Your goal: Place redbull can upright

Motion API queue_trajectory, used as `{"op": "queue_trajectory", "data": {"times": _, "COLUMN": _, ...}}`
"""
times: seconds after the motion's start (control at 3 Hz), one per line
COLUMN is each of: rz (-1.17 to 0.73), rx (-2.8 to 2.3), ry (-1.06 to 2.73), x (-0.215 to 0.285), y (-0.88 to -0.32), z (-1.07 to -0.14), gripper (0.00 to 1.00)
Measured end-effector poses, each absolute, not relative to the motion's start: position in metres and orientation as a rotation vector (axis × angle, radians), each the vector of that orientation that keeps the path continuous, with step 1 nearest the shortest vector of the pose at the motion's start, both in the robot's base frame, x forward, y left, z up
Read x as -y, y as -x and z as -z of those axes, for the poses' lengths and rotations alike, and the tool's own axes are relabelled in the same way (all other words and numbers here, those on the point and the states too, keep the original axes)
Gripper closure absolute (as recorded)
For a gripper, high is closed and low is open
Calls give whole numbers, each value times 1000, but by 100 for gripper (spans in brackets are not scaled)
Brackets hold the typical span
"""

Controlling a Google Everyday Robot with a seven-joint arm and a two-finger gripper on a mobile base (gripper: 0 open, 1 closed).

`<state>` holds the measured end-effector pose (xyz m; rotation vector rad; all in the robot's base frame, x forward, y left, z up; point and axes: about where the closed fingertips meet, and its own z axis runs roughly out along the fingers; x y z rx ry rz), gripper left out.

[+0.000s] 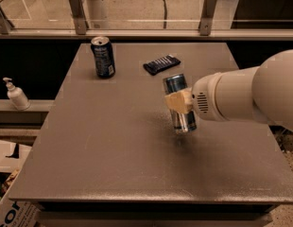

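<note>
The redbull can (185, 119) is in the right-middle part of the surface (108, 145), held about halfway up its body with its silver top facing up. It is still clearly tilted, not yet upright. Its base hangs above the surface, over a small dark shadow.

The gripper (180, 103) reaches in from the right on the end of the thick white arm (241, 96). The jaws are closed on the can: one tan pad is pressed flat on the near side, and the other is hidden behind the can.

I judge the task to be partly done. The can has been carried to an open spot and is still being turned upright. What is left is to set its base down, straighten the lean, let go, and draw back without knocking it. A slim, tall can like this tips easily, so the release is the risky part.

A wider dark blue can (103, 56) stands upright well apart at the back left. A black packet (161, 64) lies flat behind the held can, near but not touching it. A pump bottle (16, 94) sits off the surface on a ledge to the left.
</note>
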<state>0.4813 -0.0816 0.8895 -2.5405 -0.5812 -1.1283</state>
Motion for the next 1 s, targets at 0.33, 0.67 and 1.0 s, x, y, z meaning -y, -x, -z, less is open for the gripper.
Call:
{"op": "queue_trajectory", "data": {"times": 0.33, "rz": 1244, "rx": 532, "ry": 2413, "x": 78, "y": -496, "z": -898, "gripper": 100}}
{"op": "queue_trajectory", "data": {"times": 0.67, "rz": 1306, "rx": 470, "ry": 2255, "x": 69, "y": -509, "z": -913, "gripper": 100}}
{"op": "queue_trajectory", "data": {"times": 1.0, "rz": 1332, "rx": 429, "ry": 2079, "x": 69, "y": -513, "z": -926, "gripper": 100}}
